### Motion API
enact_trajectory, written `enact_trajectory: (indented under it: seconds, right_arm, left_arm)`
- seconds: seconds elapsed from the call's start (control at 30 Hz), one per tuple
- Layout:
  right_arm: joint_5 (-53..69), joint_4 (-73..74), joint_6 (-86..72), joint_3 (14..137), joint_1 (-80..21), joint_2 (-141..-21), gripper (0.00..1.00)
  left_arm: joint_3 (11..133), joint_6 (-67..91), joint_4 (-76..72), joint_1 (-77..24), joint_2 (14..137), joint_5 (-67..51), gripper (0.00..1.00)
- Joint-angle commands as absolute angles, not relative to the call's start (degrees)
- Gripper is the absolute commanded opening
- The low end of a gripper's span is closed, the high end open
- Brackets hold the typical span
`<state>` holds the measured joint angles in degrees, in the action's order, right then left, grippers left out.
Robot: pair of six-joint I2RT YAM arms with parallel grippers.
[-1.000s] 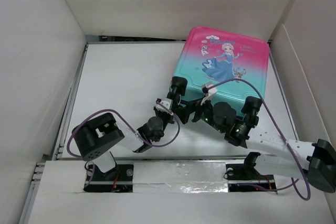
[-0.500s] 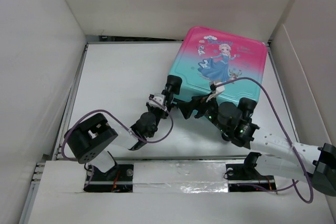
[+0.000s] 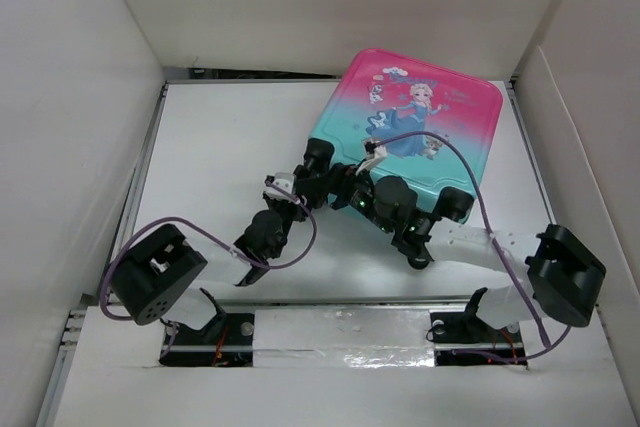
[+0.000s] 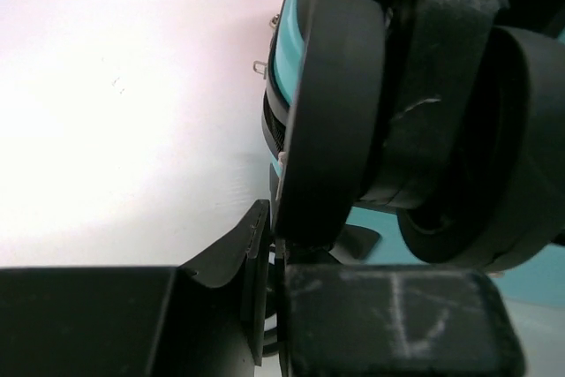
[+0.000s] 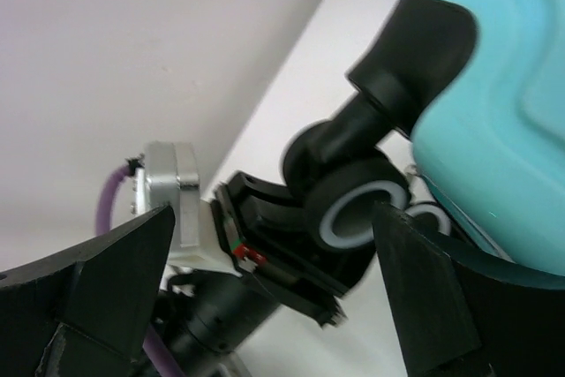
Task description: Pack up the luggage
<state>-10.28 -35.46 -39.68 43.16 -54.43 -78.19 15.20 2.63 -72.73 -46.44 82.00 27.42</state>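
Right gripper point(image 5: 274, 218) with fingers spread wide apart, empty, aimed at the near-left wheel point(image 5: 353, 209) of the luggage point(image 3: 420, 107). Left gripper point(image 3: 296, 185) right up against that same wheel from the near side, jaws at its black housing. Impossible to tell whether clamped on it or not, the wrist view being too close and too dark. Both arms reaching in from the near edge and meeting at this one corner. Just behind the wheel, a teal shell edge with black zipper trim and small metal zipper pulls point(image 4: 261, 66) lying against it. Case flat on the white table point(image 3: 220, 147), toward the far right, turned at an angle, princess print up, pink at the far end and teal nearest the arms, second wheel point(image 3: 455, 204) at the near-right corner. Lid shut, lining hidden, contents, if any, hidden too; no loose items to pack in view. Judged from this: no sign of packing under way. Probably a shifting or turning step by the wheel, with opening, filling and zipping possibly all left to do.
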Motion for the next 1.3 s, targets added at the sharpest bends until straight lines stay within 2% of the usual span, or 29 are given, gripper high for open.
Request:
enact_trajectory:
  seconds: [0.0, 0.2, 0.37, 0.57, 0.7, 0.8, 0.83, 0.87, 0.9, 0.93, 0.97, 1.0, 1.03, 1.07, 1.13, 1.23, 1.27]
  right_arm:
    - [-8.89, -42.89, -48.85, 45.79, -51.6, -83.66, 1.0]
    - [-6.59, -48.25, -58.09, 44.56, -50.36, -90.61, 1.0]
    - [-16.94, -46.24, -58.01, 39.38, -52.82, -86.75, 1.0]
    - [-18.71, -45.62, -56.26, 37.44, -55.01, -86.93, 1.0]
    - [-25.73, -38.96, -49.05, 36.48, -56.95, -80.44, 0.97]
    - [-30.14, -32.72, -47.99, 32.45, -57.48, -72.35, 0.88]
    - [-30.76, -32.17, -45.9, 30.87, -57.48, -70.42, 0.77]
    - [-31.46, -31.73, -44.4, 29.2, -57.48, -66.22, 0.7]
    - [-31.55, -28.51, -42.99, 26.92, -57.48, -64.01, 0.56]
    - [-31.47, -26.04, -39.67, 26.72, -57.48, -61.81, 0.38]
    - [-30.51, -23.32, -37.46, 26.81, -57.48, -59.79, 0.2]
    - [-30.24, -17.72, -34.05, 28.29, -57.48, -56.37, 0.08]
    - [-30.23, -14.97, -32.36, 29.52, -57.48, -54.86, 0.08]
    - [-29.97, -12.51, -30.08, 30.75, -57.48, -53.45, 0.04]
    - [-30.84, -6.26, -25.78, 35.39, -57.48, -49.85, 0.04]
    - [-32.25, -0.54, -20.5, 41.63, -54.94, -46.07, 0.08]
    - [-34.26, 1.56, -20.22, 42.96, -52.76, -45.36, 0.11]
  left_arm:
    - [13.71, 2.02, -102.13, -44.3, 78.84, 34.1, 0.0]
    - [12.57, 2.63, -102.22, -43.77, 78.14, 33.31, 0.0]
    - [12.22, 3.43, -101.87, -42.63, 77.52, 32.35, 0.0]
    - [12.31, 4.48, -102.04, -41.48, 78.66, 31.73, 0.0]
    - [10.55, 6.59, -103.01, -40.87, 76.73, 32.78, 0.0]
    - [9.58, 9.3, -98.39, -40.87, 71.23, 31.99, 0.02]
    - [9.58, 10.97, -94.96, -40.87, 68.76, 31.91, 0.08]
    - [10.02, 12.99, -91.18, -40.87, 66.29, 31.38, 0.25]
    - [10.19, 16.49, -83.4, -40.87, 60.96, 30.51, 0.35]
    - [10.28, 17.92, -80.19, -40.87, 58.21, 29.19, 0.46]
    - [10.46, 19.15, -77.81, -40.87, 55.75, 26.83, 0.62]
    - [12.03, 21.42, -71.95, -40.87, 51.29, 26.55, 0.72]
    - [12.04, 22.32, -68.15, -40.87, 49.41, 26.54, 0.72]
    - [14.65, 23.02, -64.11, -40.87, 47.83, 26.28, 0.77]
    - [17.3, 22.5, -56.1, -40.87, 45.79, 25.84, 0.79]
    - [22.23, 21.18, -47.83, -40.87, 45.44, 24.35, 0.84]
    - [23.45, 19.7, -47.29, -40.87, 45.53, 22.61, 0.89]
